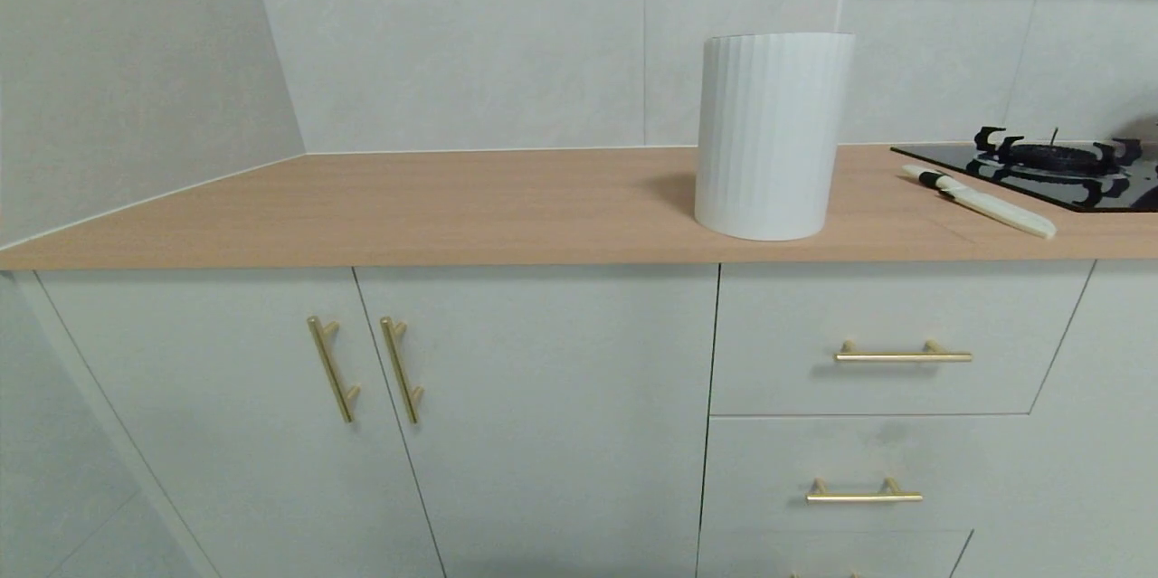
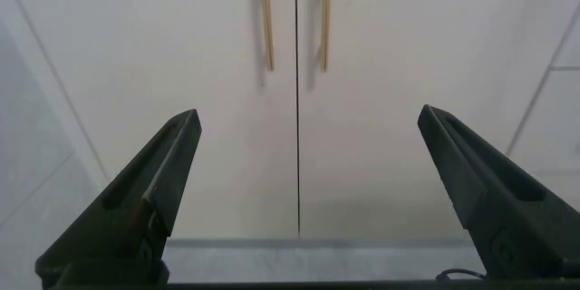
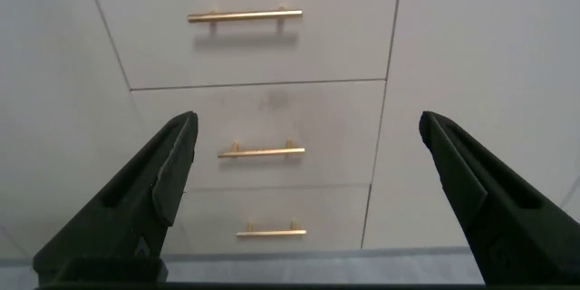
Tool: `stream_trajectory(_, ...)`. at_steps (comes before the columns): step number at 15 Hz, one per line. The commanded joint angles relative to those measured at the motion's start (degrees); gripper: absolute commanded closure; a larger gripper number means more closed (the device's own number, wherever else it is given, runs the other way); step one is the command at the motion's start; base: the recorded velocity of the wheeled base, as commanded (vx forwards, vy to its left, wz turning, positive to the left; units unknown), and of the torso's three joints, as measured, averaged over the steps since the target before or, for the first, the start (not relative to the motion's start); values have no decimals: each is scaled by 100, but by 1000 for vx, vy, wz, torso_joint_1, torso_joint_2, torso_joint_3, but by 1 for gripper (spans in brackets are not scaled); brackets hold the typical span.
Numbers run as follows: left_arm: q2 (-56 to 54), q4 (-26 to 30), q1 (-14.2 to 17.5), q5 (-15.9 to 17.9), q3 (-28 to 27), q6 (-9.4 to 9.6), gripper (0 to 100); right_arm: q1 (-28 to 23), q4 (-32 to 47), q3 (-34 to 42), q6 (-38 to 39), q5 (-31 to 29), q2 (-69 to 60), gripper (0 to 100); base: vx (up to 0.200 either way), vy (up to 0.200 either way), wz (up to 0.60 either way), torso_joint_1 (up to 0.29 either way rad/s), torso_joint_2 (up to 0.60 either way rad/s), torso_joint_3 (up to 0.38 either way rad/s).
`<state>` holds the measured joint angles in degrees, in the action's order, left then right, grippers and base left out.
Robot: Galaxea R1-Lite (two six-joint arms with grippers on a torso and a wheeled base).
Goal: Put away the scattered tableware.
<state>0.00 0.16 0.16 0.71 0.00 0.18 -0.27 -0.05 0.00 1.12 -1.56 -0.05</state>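
Note:
A tall white ribbed holder (image 1: 769,135) stands on the wooden countertop (image 1: 452,203), right of centre. A white knife with a dark-banded handle (image 1: 977,200) lies flat on the counter to its right, beside the stove. My left gripper (image 2: 308,127) is open and faces the two cabinet doors with gold handles (image 2: 266,14). Open too, my right gripper (image 3: 308,131) faces the stack of drawers with gold handles (image 3: 245,16). Nothing lies between either pair of fingers.
A black gas stove (image 1: 1054,166) sits at the counter's far right. White tiled walls close the back and left. Below the counter are double doors (image 1: 371,370) on the left and drawers (image 1: 900,354) on the right.

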Motion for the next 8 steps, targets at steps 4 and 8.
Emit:
stream_trajectory(4,0,2,2,0,0,-1,0,0,-4,0,11,-2,14,0,0,0,0,0,0,0)
stream_trajectory(8,0,2,2,0,0,-1,0,9,-4,0,11,-11,14,0,0,0,0,0,0,0)
